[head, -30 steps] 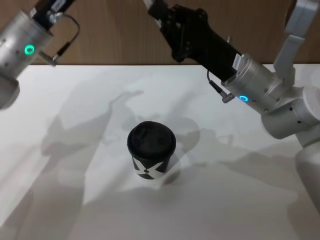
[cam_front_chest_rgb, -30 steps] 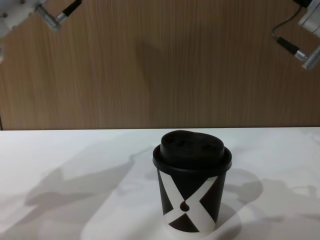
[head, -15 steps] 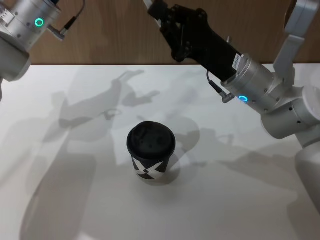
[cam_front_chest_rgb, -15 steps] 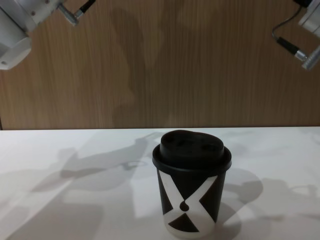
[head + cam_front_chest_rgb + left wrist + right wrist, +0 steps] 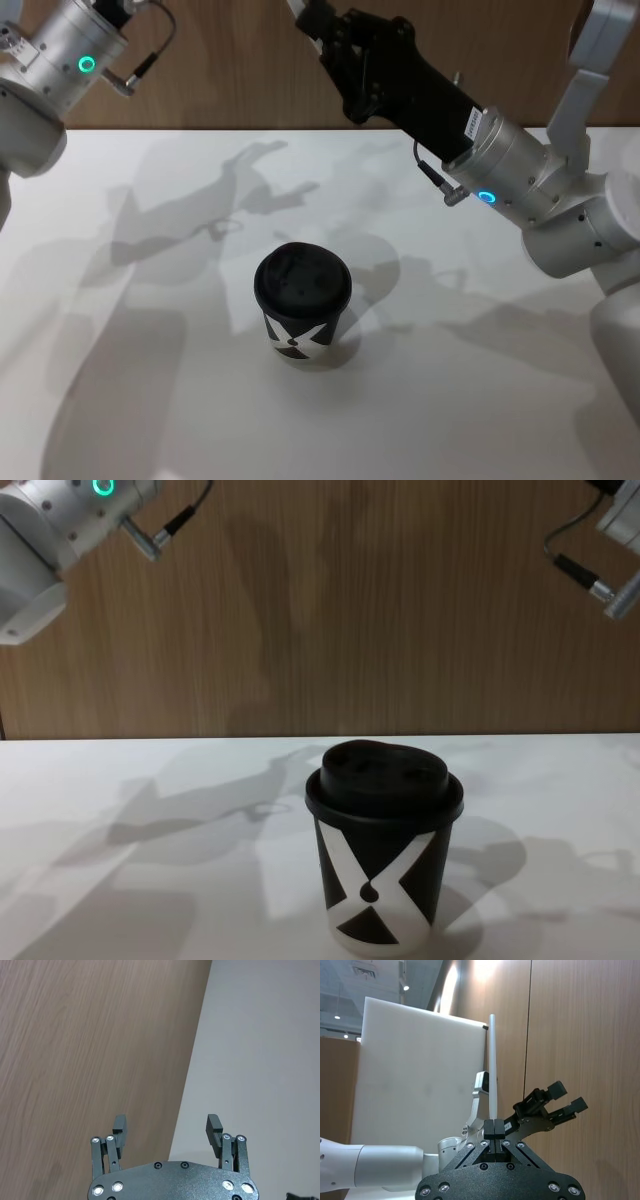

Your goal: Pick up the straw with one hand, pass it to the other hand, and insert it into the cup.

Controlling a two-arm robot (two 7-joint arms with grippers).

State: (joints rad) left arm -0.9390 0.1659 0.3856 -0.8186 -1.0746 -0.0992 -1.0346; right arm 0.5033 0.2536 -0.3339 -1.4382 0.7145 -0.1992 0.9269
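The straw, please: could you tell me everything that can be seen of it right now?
The straw is a thin, straight, plain white tube, plastic by its look. The right gripper has its fingers shut on one end, and the rest sticks straight out beyond the fingertips, free in the air. Nothing else touches it.

Lab-like test room: bare white table (image 5: 470,400), wood-panelled wall (image 5: 400,610).

The cup lid (image 5: 384,775) looks matt plastic, the wall (image 5: 400,610) smooth wood.
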